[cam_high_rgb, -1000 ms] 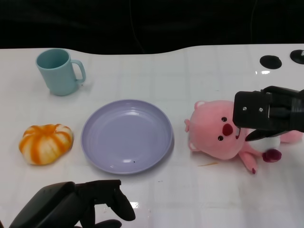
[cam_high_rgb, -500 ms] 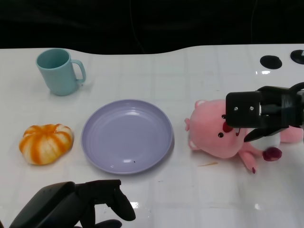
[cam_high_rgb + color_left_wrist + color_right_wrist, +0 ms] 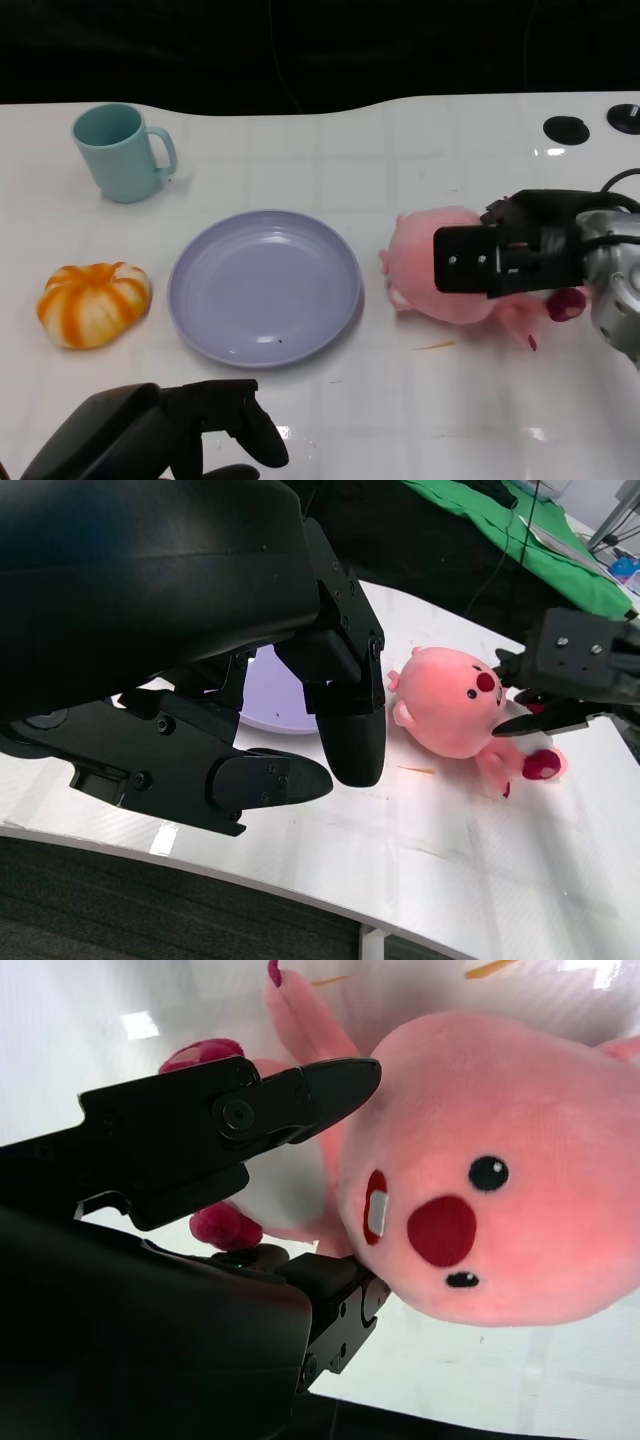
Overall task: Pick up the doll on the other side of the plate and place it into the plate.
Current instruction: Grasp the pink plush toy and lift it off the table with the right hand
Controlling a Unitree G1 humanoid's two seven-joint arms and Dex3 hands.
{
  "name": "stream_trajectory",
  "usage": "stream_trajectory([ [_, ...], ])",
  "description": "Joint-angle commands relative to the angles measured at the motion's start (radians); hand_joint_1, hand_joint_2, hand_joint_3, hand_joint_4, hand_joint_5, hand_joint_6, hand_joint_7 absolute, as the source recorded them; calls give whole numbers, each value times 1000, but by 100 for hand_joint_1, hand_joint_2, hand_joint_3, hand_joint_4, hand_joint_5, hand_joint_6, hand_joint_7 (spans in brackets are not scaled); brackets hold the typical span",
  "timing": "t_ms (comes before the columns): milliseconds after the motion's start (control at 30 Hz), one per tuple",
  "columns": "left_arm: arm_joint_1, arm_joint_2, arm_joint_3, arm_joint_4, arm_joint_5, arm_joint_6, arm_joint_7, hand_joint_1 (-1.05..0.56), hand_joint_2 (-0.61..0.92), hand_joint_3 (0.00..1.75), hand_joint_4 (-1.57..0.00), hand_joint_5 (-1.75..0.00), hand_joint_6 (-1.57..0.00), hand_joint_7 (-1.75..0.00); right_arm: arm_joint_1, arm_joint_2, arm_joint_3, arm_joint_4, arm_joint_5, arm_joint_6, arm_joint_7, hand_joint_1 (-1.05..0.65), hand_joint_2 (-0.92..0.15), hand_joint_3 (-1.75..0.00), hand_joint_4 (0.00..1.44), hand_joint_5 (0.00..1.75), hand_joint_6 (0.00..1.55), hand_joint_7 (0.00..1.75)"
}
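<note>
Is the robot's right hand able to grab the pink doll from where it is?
Probably yes. The right hand is already over the pink doll, its fingers on either side of the body. It is not gripping yet.

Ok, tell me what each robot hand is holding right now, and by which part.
Nothing is held yet. The right robot hand is open over the pink doll, fingers either side of its body, not closed. The left robot hand is empty.
</note>
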Motion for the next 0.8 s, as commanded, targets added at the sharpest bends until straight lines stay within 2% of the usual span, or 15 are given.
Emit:
stream_trajectory([
  [33, 6, 5, 0, -21, 0, 7, -12, -23, 92, 40, -57, -174, -69, -96, -1, 32, 40, 59, -26, -24, -26, -84, -92, -7, 26, 21, 43, 2],
  [367, 6, 5, 0, -39, 2, 24, -18, -23, 92, 39, -58, -175, -69, -95, -31, 71, 54, 159, -46, -63, -86, -85, -92, -7, 26, 20, 44, 1],
  [800, 18, 6, -3, -43, 8, 9, -14, -23, 92, 40, -58, -175, -69, -95, -79, 104, 88, 240, -52, -69, -49, -86, -92, -11, 21, 16, 37, 0],
])
